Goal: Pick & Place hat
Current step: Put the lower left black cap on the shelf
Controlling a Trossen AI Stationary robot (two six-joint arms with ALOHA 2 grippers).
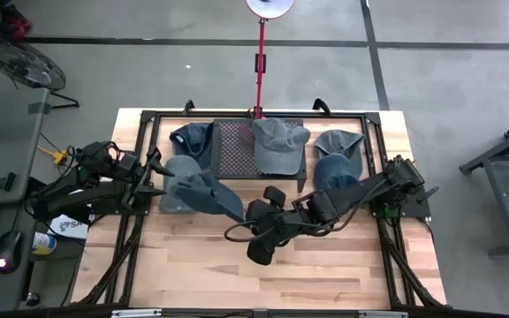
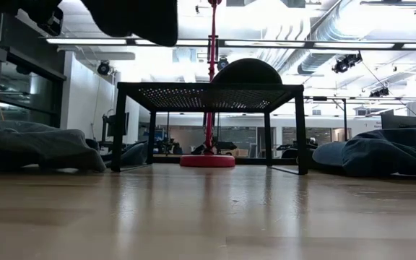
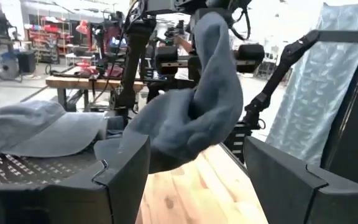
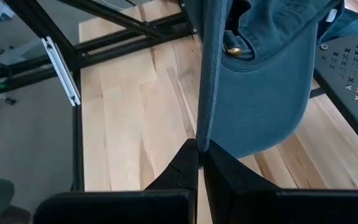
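Observation:
A grey-blue hat [image 1: 194,188] hangs in the air left of the table's middle, one end drawn up toward my right gripper [image 1: 247,212], which is shut on it. In the left wrist view the hat [image 3: 194,118] hangs from that gripper. My left gripper [image 1: 155,171] is open and empty at the hat's left side, its fingers [image 3: 126,177] level and short of the hat. Another grey hat [image 1: 279,143] lies on top of a black mesh rack [image 1: 237,150]. Four more hats [image 1: 193,139] [image 1: 338,141] [image 1: 334,170] lie on the table beside the rack. My right gripper pinches an edge of the hat [image 4: 202,134] between its two shut fingertips, at the brim. The held end is lifted off the wood. The rest of the hat sags down to the left and hangs clear of the table [image 2: 38,148].
A red pole [image 1: 260,62] on a round base stands behind the rack. A black frame [image 1: 148,119] runs round the wooden table. Bare wood [image 1: 254,274] lies along the near half of the table.

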